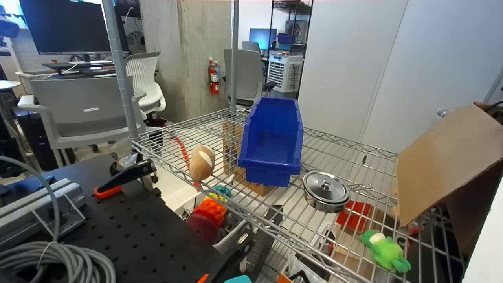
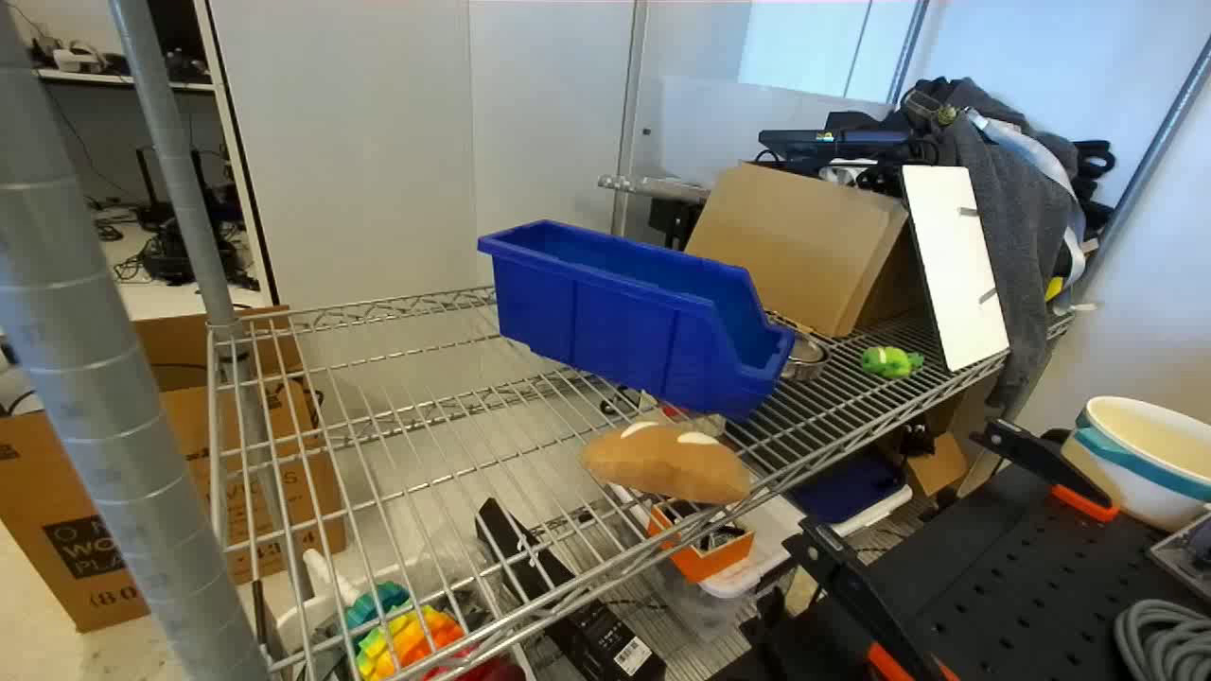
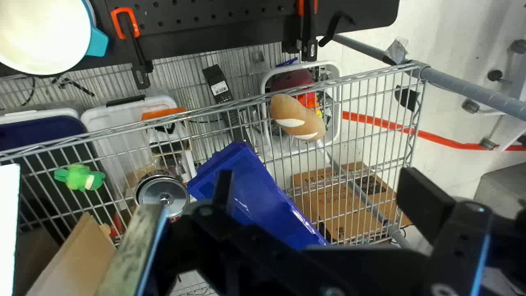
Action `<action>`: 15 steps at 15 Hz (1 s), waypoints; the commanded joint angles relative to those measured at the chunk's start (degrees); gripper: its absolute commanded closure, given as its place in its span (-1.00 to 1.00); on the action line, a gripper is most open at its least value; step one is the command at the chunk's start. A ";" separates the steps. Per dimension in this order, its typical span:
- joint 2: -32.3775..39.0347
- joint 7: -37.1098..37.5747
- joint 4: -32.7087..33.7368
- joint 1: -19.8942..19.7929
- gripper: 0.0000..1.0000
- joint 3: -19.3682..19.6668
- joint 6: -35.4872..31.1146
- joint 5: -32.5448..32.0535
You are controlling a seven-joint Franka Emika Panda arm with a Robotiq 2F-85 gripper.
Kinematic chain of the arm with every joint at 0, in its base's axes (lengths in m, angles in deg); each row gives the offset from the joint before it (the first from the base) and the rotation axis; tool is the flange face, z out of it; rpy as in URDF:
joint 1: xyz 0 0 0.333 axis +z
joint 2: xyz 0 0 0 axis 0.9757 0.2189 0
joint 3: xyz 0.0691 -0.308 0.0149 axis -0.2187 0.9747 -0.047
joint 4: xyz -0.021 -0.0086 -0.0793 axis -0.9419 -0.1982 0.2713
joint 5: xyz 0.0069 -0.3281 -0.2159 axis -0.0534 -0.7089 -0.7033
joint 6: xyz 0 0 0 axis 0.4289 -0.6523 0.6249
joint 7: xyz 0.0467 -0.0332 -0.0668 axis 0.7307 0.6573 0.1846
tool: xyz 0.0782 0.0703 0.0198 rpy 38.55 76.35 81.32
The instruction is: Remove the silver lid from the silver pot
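Note:
The silver lid (image 1: 324, 186) lies on top of the silver pot (image 1: 324, 206), with its small knob upward, on the wire shelf beside the blue bin. In the wrist view the lid (image 3: 162, 194) shows at the lower left, and a little of the pot (image 3: 153, 176) shows around it. In an exterior view the pot (image 2: 804, 359) is partly hidden behind the blue bin, and the lid is hard to make out. My gripper (image 3: 324, 197) is wide open and empty in the wrist view, with its fingers spread above the shelf, apart from the lid. It is out of both exterior views.
The blue bin (image 1: 271, 147) stands next to the pot on the wire shelf (image 2: 378, 445). A green plush toy (image 1: 387, 251), a brown bread-shaped toy (image 1: 202, 163) and a leaning cardboard box (image 1: 444, 165) are also there. A black pegboard table (image 1: 129, 232) borders the shelf.

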 commanded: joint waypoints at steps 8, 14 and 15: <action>0.09 -0.30 0.14 -0.44 -1.00 -0.36 0.21 0.34; 13.64 -2.09 5.24 0.49 -1.00 4.24 -12.79 3.08; 16.40 -2.57 6.40 0.99 -1.00 5.34 -14.86 4.17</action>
